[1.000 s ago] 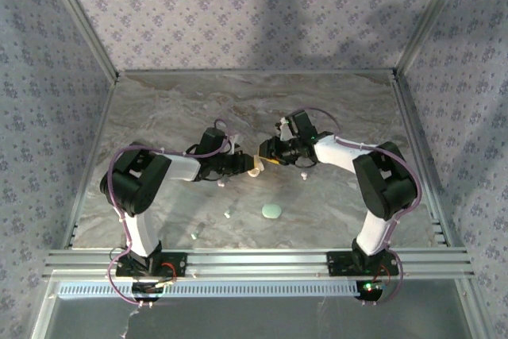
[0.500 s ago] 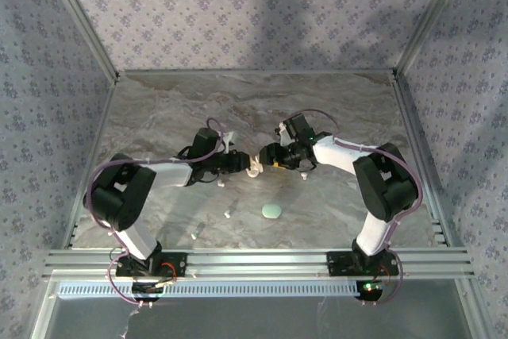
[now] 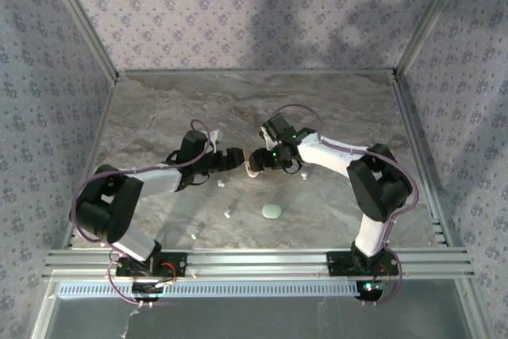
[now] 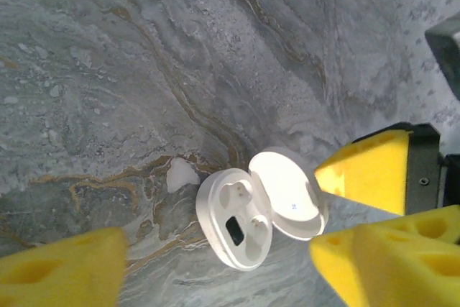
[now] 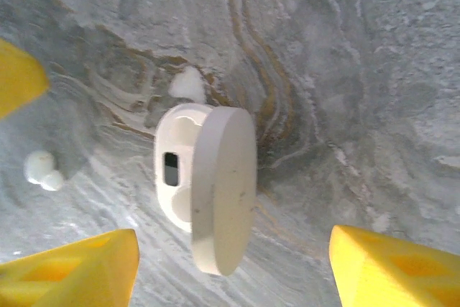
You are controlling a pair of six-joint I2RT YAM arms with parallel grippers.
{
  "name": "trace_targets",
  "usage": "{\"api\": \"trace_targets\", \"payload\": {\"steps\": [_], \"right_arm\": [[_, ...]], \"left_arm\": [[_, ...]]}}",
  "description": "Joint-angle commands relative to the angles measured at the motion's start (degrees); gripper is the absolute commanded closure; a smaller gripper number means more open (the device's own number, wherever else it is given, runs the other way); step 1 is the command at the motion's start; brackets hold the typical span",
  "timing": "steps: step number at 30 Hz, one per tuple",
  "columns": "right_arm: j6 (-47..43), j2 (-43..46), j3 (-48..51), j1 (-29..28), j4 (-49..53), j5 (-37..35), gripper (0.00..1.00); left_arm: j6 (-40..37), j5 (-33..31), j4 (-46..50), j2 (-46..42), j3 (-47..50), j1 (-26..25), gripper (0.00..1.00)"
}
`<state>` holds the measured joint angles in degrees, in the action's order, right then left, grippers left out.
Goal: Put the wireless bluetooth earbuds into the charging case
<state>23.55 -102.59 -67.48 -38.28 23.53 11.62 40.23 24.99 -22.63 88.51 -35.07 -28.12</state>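
The left fingers (image 3: 232,157) and right fingers (image 3: 258,159) have both opened wide and hold nothing. The white charging case (image 4: 237,224) lies open between them, mid surface (image 3: 159,109). Tiny earbuds (image 3: 227,214) lie loose nearer the front edge.

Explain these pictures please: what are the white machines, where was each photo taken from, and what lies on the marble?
Those are two robot arms, a left arm and a right arm, bolted to a table. One picture looks down from above; the other two come from wrist cameras, so the yellow blocks are fingers. The left end effector and right end effector both stand open, holding nothing. Between them lies an open white charging case. Nearer the arms' bases lie a mint case and tiny pale earbuds.
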Motion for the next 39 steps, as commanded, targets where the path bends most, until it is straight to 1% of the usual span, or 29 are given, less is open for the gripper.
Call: {"api": "trace_targets", "payload": {"steps": [1,10,21,39], "right_arm": [[-2.52,-2.82,-4.36,-1.73,7.25,-7.9,0.28],[-2.5,-6.96,-9.69,-4.76,14.36,-17.52,0.3],[-2.55,-7.49,-11.57,-5.05,17.84,-23.4,0.32],[-3.47,-9.38,-15.81,-3.93,19.61,-24.36,0.33]], "left_arm": [[0.0,-0.99,-0.97,-1.74,0.66,0.34,0.0],[0.2,-1.44,-0.84,-2.87,1.23,0.7,0.0],[0.2,-1.46,-0.98,-3.17,1.41,0.7,0.0],[0.43,-1.26,-1.46,-3.52,1.76,0.7,0.0]]}}
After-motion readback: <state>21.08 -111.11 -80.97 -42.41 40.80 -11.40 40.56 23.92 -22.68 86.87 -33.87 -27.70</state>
